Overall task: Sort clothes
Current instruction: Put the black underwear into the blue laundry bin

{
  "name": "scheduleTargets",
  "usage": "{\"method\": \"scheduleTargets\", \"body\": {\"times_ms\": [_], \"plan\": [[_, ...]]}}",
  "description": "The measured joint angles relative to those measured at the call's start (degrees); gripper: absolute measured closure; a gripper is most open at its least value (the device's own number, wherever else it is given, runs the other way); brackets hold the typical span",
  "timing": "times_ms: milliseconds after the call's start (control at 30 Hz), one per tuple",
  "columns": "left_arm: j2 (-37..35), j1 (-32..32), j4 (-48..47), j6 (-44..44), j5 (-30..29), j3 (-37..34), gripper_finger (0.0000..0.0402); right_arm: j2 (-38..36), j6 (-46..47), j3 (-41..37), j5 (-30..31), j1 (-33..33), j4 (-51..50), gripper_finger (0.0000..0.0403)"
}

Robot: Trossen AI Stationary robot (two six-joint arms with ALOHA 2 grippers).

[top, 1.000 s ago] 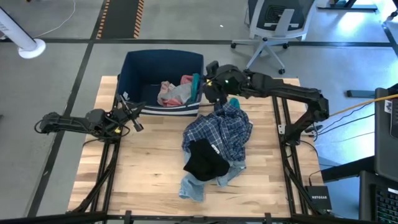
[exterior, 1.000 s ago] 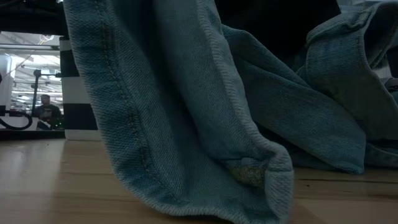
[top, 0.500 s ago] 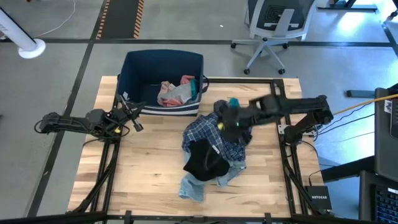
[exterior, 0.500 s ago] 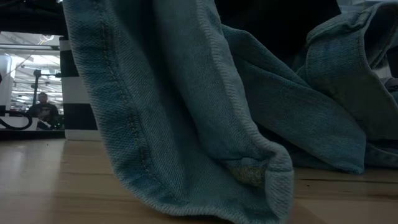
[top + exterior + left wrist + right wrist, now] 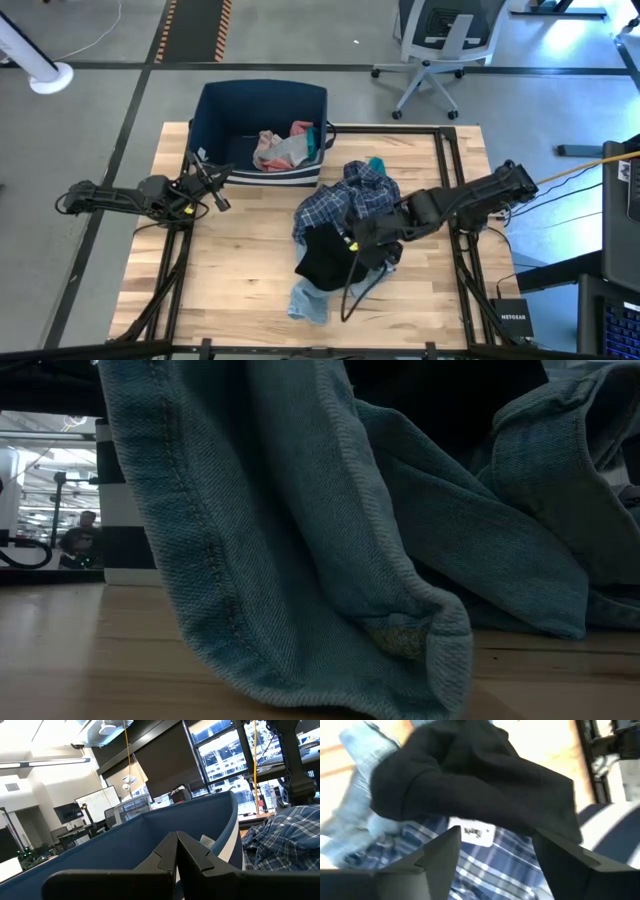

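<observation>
A pile of clothes lies on the table's middle: the blue plaid shirt (image 5: pixel 352 200) on top, the black piece (image 5: pixel 322 258) on its near side, the light-blue jeans (image 5: pixel 308 300) underneath, filling the low view (image 5: pixel 300 530), and a small teal item (image 5: pixel 375 163) at the far end. The white shirt (image 5: pixel 275 150) and pink top (image 5: pixel 300 128) lie in the navy bin (image 5: pixel 215 110). My right gripper (image 5: pixel 362 236) is open over the pile; in its wrist view (image 5: pixel 495 847) the fingers stand over the plaid shirt (image 5: pixel 485 865), next to the black piece (image 5: pixel 470 780). My left gripper (image 5: pixel 220 190) is shut and empty beside the bin's left near corner.
The bin stands at the table's far edge, its wall (image 5: pixel 125 845) right in front of my left gripper. Bare wood lies left of the pile (image 5: pixel 240 260). An office chair (image 5: pixel 435 40) stands beyond the table. A person (image 5: pixel 78 540) shows far behind in the low view.
My right gripper has gone from the bin's right rim toward the table's near edge and down, and now stands over the plaid shirt and black piece. The pile has kept its place.
</observation>
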Motion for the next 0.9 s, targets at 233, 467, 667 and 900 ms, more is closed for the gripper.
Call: {"method": "scheduleTargets", "body": {"times_ms": [233, 467, 667, 900], "plan": [[0.0, 0.0, 0.0, 0.0, 0.0, 0.0, 0.04, 0.1, -8.9, 0.0, 4.3, 3.7, -0.2, 0.0112], [0.0, 0.0, 0.0, 0.0, 0.0, 0.0, 0.04, 2.2, -11.1, -2.2, 4.9, 5.8, 2.6, 0.0121], [0.0, 0.0, -0.2, 0.0, 0.0, 0.0, 0.04, 5.1, -16.5, -4.4, 9.7, 5.8, 2.8, 0.0123], [0.0, 0.0, -0.3, 0.0, 0.0, 0.0, 0.04, 6.9, -21.9, -4.6, 9.8, 5.8, 7.4, 0.0123]]}}
